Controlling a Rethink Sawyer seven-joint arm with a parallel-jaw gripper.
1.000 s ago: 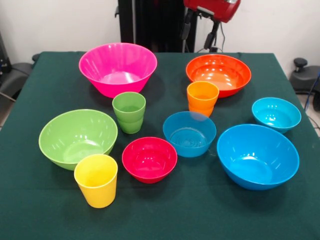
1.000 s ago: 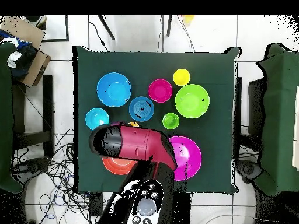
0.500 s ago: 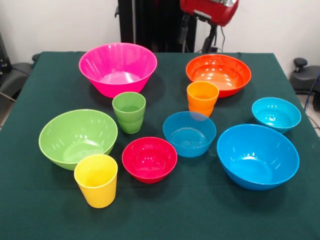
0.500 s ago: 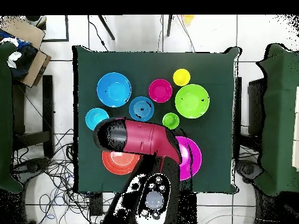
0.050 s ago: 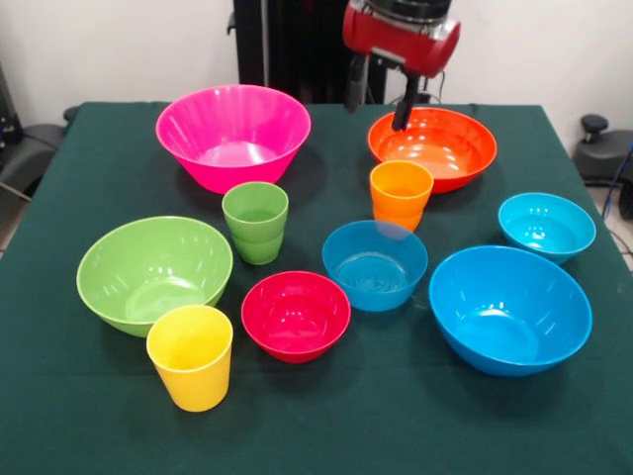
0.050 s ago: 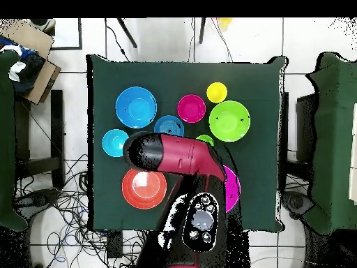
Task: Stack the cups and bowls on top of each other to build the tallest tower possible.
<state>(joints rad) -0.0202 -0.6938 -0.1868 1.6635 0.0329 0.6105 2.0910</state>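
Nothing stacked: every cup and bowl is set apart on the green table (image 5: 89, 416).

The orange cup (image 5: 401, 194) is seen before the orange bowl (image 5: 433, 146), the pink bowl (image 5: 233, 134) to its left. Above the orange cup the gripper (image 5: 378, 102) is hung, fingers spread and empty.
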